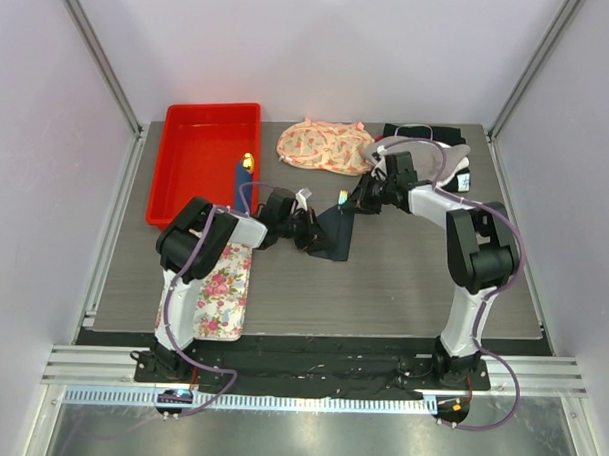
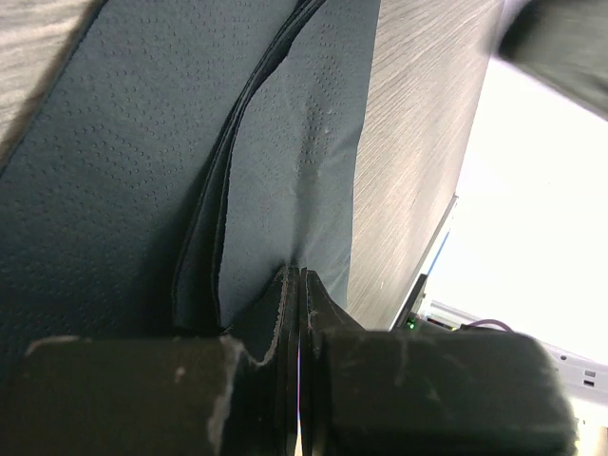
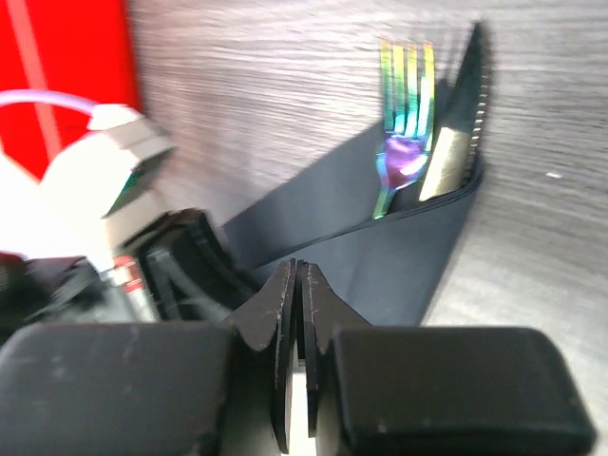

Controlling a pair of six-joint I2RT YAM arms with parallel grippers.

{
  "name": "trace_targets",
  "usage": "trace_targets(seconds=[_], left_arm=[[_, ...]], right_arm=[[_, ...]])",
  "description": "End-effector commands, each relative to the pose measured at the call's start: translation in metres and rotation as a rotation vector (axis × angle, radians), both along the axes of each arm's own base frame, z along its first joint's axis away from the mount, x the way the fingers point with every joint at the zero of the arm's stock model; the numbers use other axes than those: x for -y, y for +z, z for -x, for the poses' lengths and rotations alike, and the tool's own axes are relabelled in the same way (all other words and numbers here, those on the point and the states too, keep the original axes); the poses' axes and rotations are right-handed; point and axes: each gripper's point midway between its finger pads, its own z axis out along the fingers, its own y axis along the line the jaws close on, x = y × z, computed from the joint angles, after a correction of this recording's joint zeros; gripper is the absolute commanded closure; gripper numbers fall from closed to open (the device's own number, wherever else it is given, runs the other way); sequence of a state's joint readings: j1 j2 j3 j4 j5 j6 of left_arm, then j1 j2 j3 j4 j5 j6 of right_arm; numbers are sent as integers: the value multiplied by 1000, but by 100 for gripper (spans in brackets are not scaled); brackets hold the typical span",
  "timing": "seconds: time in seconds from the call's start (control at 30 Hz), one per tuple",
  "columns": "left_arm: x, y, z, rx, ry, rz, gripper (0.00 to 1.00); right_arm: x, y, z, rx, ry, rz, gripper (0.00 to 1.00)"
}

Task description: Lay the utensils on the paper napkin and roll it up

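Left gripper (image 2: 299,278) was clenched, its two fingers pressed flat together. In its wrist view, the standing folds of the napkin (image 1: 336,237) ran down into the fingertips, so we read it as pinching the napkin's left edge. From above, that arm reached rightward from its base across the near left part of the table (image 1: 403,281).

Far left at the back we saw a red tray (image 1: 196,169) with a blue, yellow-tipped stick (image 1: 243,169) lying near its right wall. Nearer the bases, a floral tray (image 1: 225,290) lay under the left arm.

Near the middle of the table the dark napkin lay between the two grippers, right of the floral tray and in front of the red tray's right corner. It was folded over into layers, not yet a roll, and its left side was close to the wood.

In the right wrist view the fork (image 3: 399,133) and the knife (image 3: 454,142) were tucked into the fold at the napkin's far end. Their heads poked out side by side, the fork on the left with a rainbow sheen and the knife just beside it.

Right gripper (image 3: 298,273) was closed too, with its fingers together at the napkin's far end. We could not tell whether any paper was caught between them.

Behind it, at the back of the table, we noted a peach patterned pouch (image 1: 322,147). Further right lay a folded black cloth (image 1: 448,133), partly hidden by the right arm.
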State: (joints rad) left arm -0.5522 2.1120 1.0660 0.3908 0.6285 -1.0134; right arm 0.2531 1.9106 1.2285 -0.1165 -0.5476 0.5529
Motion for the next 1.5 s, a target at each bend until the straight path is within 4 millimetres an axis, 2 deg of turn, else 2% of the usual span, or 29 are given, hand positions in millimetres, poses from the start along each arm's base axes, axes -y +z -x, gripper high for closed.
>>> trace_targets(seconds=[0.0, 0.3, 0.5, 0.77, 0.9, 1.0, 1.17, 1.23, 1.37, 1.47], left_arm=[[-31, -56, 13, -80, 47, -199, 100], [-31, -57, 14, -84, 46, -203, 100], [-30, -49, 13, -67, 41, -191, 100], [-27, -22, 8, -7, 29, -152, 98], [-32, -33, 14, -42, 29, -191, 100], [-36, -42, 19, -63, 31, -206, 100], [-38, -49, 22, -77, 22, -222, 100], [-37, -49, 22, -79, 17, -220, 100], [-36, -49, 21, -75, 17, -217, 100], [-36, -47, 21, -73, 16, -214, 100]], right_arm=[[2, -23, -5, -11, 10, 84, 90], [4, -70, -6, -40, 9, 183, 92], [11, -95, 5, -77, 27, 265, 93], [23, -108, 12, -90, 37, 335, 96], [10, -91, 12, -66, 71, 274, 95], [-2, -67, 8, -35, 88, 205, 93], [-17, -12, -1, 64, 90, 98, 89], [-23, -2, -2, 73, 88, 58, 89], [-32, -1, 2, 52, 92, 30, 89], [-33, -16, 8, 19, 95, 45, 89]])
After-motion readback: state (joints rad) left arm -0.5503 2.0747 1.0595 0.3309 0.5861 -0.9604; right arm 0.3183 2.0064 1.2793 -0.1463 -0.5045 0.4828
